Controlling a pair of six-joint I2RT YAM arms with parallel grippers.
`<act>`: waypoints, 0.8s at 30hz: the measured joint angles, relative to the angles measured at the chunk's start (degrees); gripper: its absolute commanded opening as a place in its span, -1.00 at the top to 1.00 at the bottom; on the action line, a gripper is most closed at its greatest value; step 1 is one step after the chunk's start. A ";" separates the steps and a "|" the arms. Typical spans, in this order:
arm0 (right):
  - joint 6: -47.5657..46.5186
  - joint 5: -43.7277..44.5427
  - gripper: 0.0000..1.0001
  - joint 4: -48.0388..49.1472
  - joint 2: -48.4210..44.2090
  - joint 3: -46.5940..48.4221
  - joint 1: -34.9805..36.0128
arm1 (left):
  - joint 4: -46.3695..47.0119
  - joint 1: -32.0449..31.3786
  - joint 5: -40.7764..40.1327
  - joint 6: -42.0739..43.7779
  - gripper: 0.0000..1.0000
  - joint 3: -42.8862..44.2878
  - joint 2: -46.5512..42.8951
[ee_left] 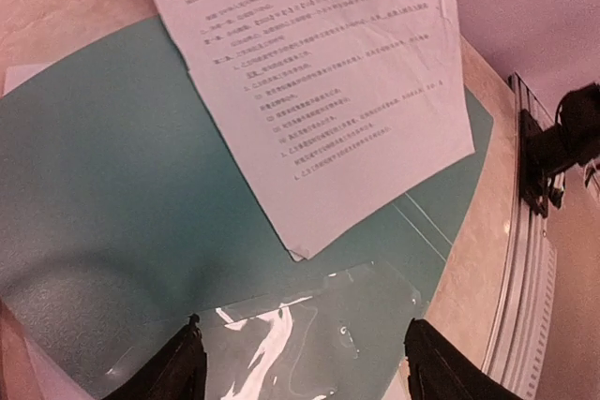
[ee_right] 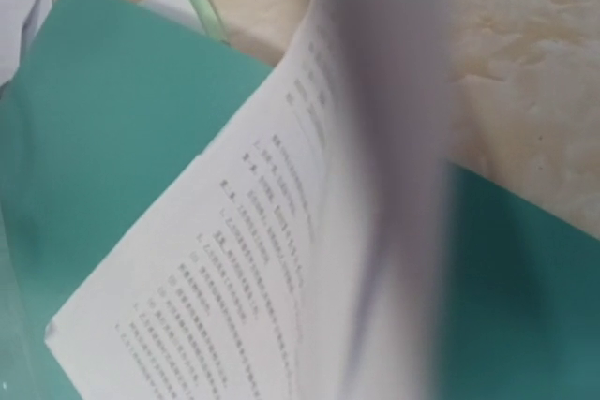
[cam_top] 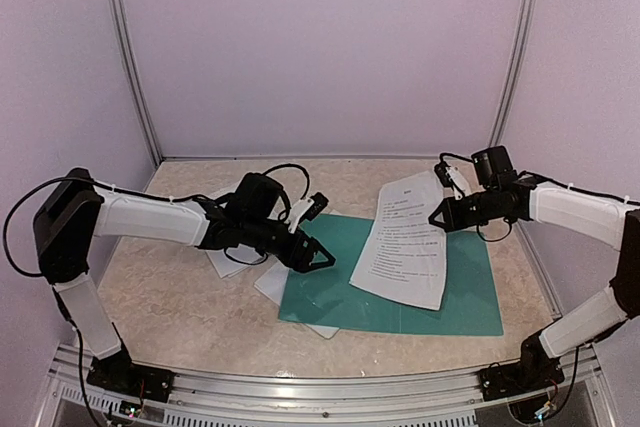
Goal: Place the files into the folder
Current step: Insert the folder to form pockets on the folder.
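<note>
The teal-green folder (cam_top: 400, 297) lies open and flat on the table's middle right (ee_left: 84, 194) (ee_right: 103, 138). One white printed file sheet (cam_top: 405, 242) rests slanted across it, its right edge lifted (ee_left: 328, 91) (ee_right: 216, 297). My right gripper (cam_top: 437, 217) is shut on that raised edge; in the right wrist view the blurred paper hides its fingers. More white files (cam_top: 228, 259) lie under my left arm beside the folder's left edge. My left gripper (cam_top: 322, 255) (ee_left: 305, 362) hangs open over the folder's left part, above a glossy clear pocket (ee_left: 319, 325), holding nothing.
A metal rail (cam_top: 330, 382) runs along the near table edge. Pale walls with upright metal posts (cam_top: 135, 57) close in the back and sides. A white corner (cam_top: 322, 330) pokes out under the folder's near edge. The right arm's base (ee_left: 562, 138) stands at the near right corner.
</note>
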 measured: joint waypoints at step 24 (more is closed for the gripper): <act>-2.64 1.29 1.00 -1.73 5.66 1.03 -3.32 | -24.04 -14.75 1.73 39.19 -0.63 20.76 17.70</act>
